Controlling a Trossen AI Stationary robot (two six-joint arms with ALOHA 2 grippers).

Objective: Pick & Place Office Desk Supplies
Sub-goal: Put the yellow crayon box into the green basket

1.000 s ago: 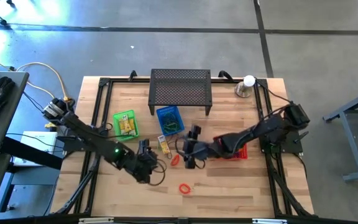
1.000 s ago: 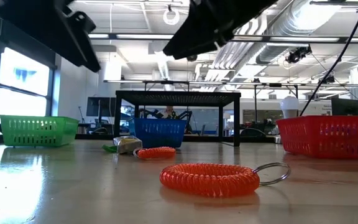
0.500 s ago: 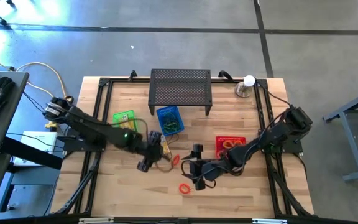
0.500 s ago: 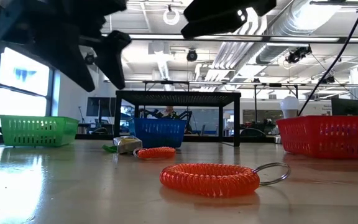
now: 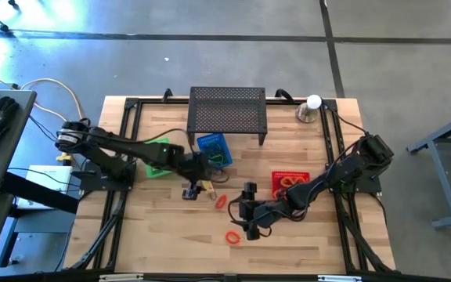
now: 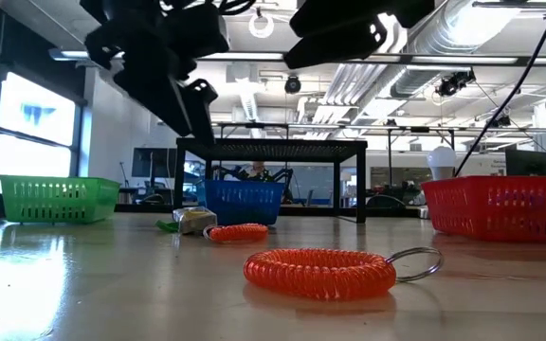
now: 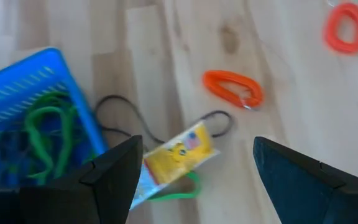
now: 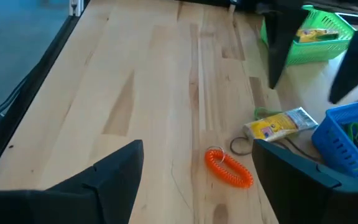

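Left gripper (image 7: pixel 191 171) hovers with fingers spread and empty above the yellow packet (image 7: pixel 176 158), which lies on the table (image 5: pixel 155 235) just beside the blue basket (image 7: pixel 23 81); a green loop (image 7: pixel 179 194) and a thin black loop (image 7: pixel 219 121) lie touching or under the packet. Right gripper (image 5: pixel 249 213) is also spread wide and empty, between the two orange coil loops — one (image 5: pixel 221 201) near the packet, the other (image 5: pixel 232 236) toward the front edge. Risks, as judged: closing on the packet could snag the loops and drag them along; a flat packet may slide out of the pinch; the basket wall is close to one finger — a nudge is possible. The arms work near each other, so contact between them is a concern.
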